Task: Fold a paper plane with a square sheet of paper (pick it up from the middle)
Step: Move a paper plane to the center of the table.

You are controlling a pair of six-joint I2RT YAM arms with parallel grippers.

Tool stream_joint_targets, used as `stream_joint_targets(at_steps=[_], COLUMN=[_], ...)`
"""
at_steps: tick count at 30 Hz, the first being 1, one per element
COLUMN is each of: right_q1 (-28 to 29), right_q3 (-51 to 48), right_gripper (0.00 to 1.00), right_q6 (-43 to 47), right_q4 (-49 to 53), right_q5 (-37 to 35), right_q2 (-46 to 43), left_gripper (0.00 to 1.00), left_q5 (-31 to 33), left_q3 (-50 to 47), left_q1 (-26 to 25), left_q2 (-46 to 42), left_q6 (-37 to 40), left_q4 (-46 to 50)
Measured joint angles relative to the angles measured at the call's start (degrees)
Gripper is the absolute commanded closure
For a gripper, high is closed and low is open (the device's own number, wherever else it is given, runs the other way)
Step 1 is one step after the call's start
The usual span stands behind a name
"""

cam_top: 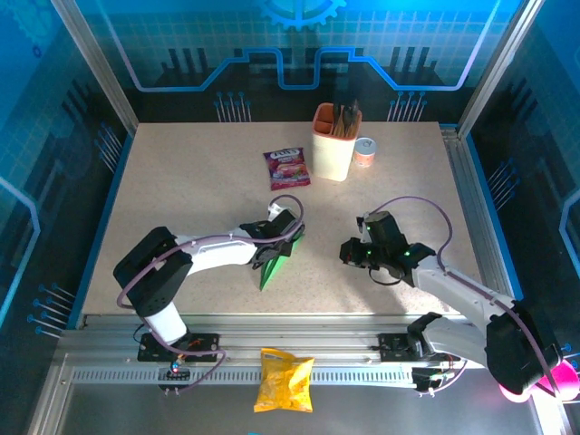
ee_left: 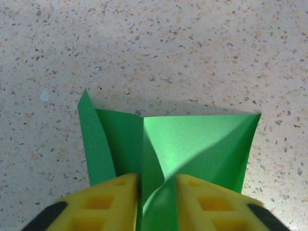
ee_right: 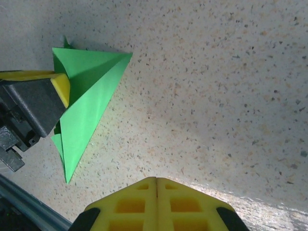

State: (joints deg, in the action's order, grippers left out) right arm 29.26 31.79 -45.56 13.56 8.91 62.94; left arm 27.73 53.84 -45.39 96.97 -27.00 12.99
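The square sheet of paper (cam_top: 275, 265) is bright green and folded into a slim pointed dart with a raised centre crease and two wings, the shape of the paper plane. It lies on the table left of centre, tip toward the near edge. My left gripper (cam_top: 288, 237) stands over its wide end. In the left wrist view the plane (ee_left: 197, 144) has its centre fold rising between the yellow fingers (ee_left: 115, 197), which stand apart around it. My right gripper (cam_top: 347, 254) hovers shut to the right, well clear of the plane (ee_right: 91, 103).
At the back of the table lie a purple snack sachet (cam_top: 287, 168), a cream holder with dark sticks (cam_top: 334, 143) and a small pot (cam_top: 364, 151). A yellow crisp bag (cam_top: 284, 381) rests on the metal rail in front of the table edge.
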Motion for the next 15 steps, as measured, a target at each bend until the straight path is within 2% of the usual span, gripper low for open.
stream_joint_targets(at_steps=[15], right_q1=[1.11], right_q3=[0.02], right_gripper=[1.0], right_q6=[0.02], right_q4=[-0.11], right_q5=[-1.01], right_q2=[0.94], left_gripper=[0.52], left_q5=[0.22], left_q3=[-1.62], left_q1=[-2.91], left_q2=[0.28], left_q6=[-1.36], left_q4=[-0.76])
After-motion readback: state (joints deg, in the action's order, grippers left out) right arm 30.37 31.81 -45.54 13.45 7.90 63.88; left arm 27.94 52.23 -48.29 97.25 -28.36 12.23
